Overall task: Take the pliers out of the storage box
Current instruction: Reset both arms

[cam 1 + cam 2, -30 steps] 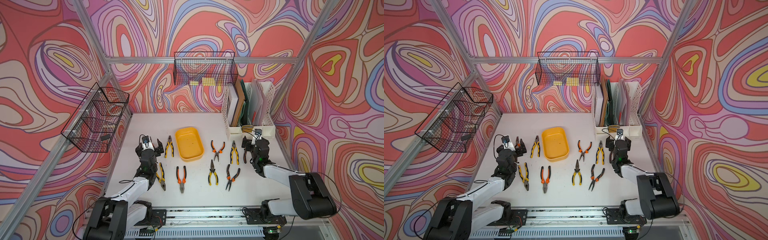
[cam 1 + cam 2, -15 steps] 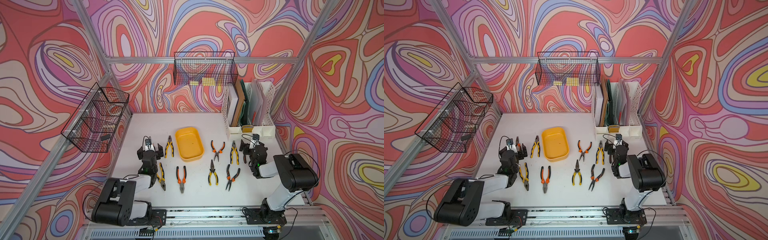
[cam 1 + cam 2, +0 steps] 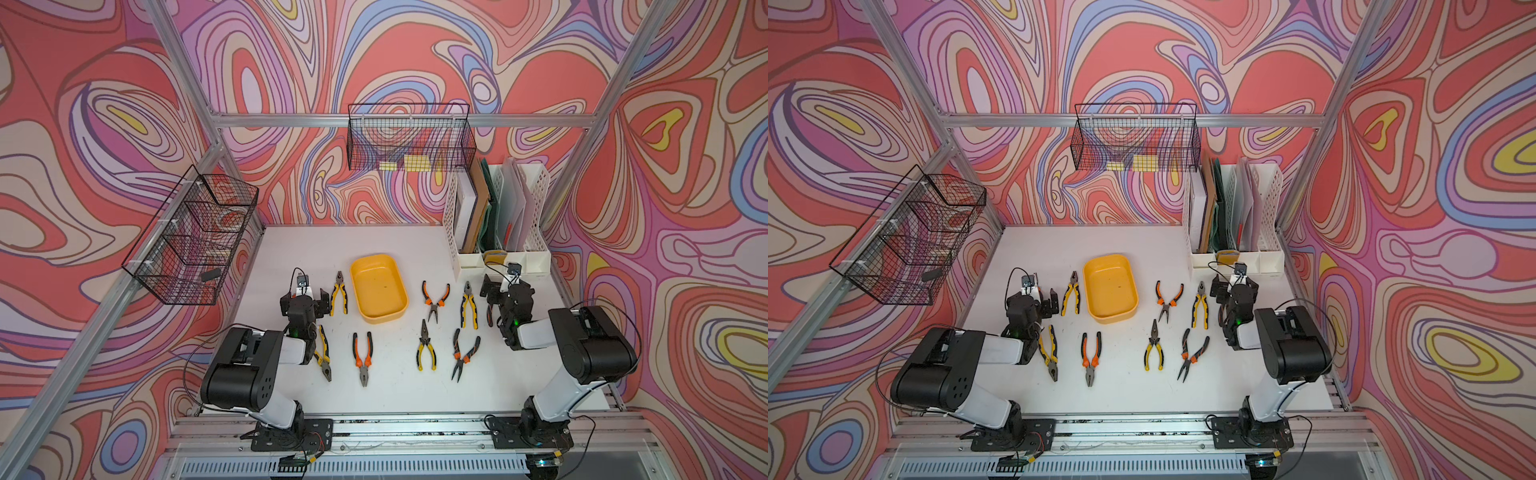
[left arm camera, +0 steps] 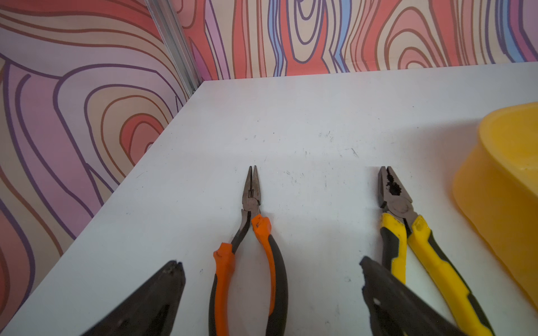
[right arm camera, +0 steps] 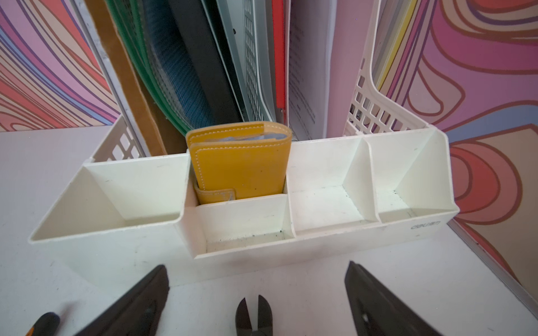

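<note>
Against the frame one second prior, both arms had folded back with elbows raised, while the left pincer [image 3: 304,297] and right pincer [image 3: 504,293] kept roughly their spots, fingers wide apart, holding nothing; box and tools unmoved. The storage box [image 3: 380,291] sat on the white surface [image 3: 374,245] between the two pincers, nearer the left one. The pliers [image 3: 363,357] lay flat on the surface outside the box on both sides: an orange-handled pair [image 4: 250,247] below the left pincer, a yellow-handled pair [image 4: 397,208] between it and the box, a cutter head [image 5: 253,317] below the right pincer.
</note>
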`<action>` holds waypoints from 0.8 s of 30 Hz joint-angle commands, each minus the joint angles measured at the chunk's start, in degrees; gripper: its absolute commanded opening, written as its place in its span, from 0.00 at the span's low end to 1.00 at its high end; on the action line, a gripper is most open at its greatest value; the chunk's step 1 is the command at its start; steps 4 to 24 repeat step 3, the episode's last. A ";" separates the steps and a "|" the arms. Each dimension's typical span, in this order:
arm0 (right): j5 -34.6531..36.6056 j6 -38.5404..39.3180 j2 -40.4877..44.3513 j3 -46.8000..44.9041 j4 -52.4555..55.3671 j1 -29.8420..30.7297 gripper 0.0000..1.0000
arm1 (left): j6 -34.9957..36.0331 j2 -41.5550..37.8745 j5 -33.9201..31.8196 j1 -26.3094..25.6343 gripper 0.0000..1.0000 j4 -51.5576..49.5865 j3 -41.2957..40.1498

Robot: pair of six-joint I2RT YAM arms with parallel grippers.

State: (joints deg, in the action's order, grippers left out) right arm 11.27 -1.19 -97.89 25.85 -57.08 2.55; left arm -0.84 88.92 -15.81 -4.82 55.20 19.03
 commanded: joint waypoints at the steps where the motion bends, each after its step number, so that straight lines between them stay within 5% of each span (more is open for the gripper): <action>1: -0.40 -0.38 0.32 0.51 1.14 -0.32 0.98 | 0.16 -0.21 0.48 0.34 1.00 1.14 0.28; 24: -1.05 0.00 0.53 0.21 0.48 -0.37 0.98 | -0.13 -0.62 0.44 0.34 1.00 -0.12 0.50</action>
